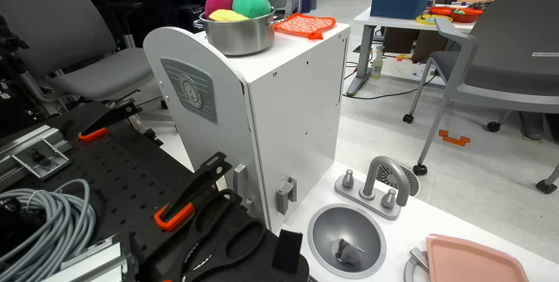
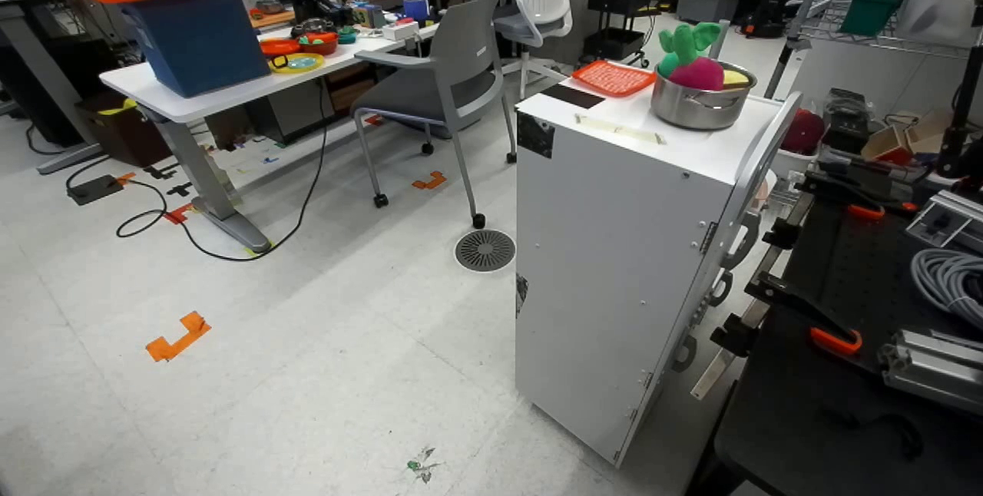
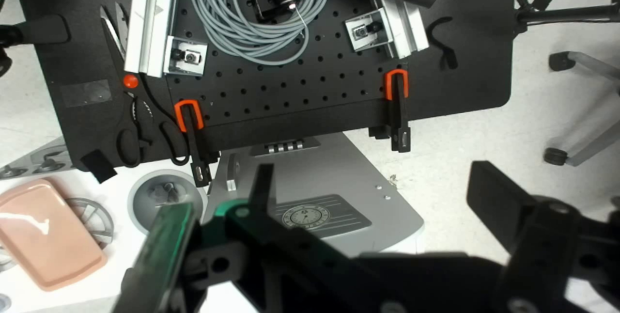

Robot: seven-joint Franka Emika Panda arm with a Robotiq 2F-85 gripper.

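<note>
My gripper (image 3: 373, 170) is open in the wrist view, with wide-apart fingers and nothing between them. It is above a white-and-grey toy cabinet (image 3: 315, 172) with a dial panel; it looks apart from it. The arm and gripper do not show in either exterior view. The cabinet stands in both exterior views (image 1: 297, 98) (image 2: 614, 250). On its top is a steel pot (image 1: 240, 36) (image 2: 700, 106) holding plush toys in magenta, green and yellow. An orange patterned pad (image 1: 305, 25) (image 2: 614, 78) lies beside the pot. Neither shows in the wrist view.
A black pegboard table (image 3: 300, 90) (image 1: 126, 159) borders the cabinet, with orange-tipped clamps (image 3: 191, 117), scissors (image 3: 131, 124) and coiled grey cable (image 3: 256, 27). A toy sink (image 1: 347, 229) with a small grey item in it, a faucet (image 1: 375, 181) and a pink tray (image 1: 471, 260) adjoin it.
</note>
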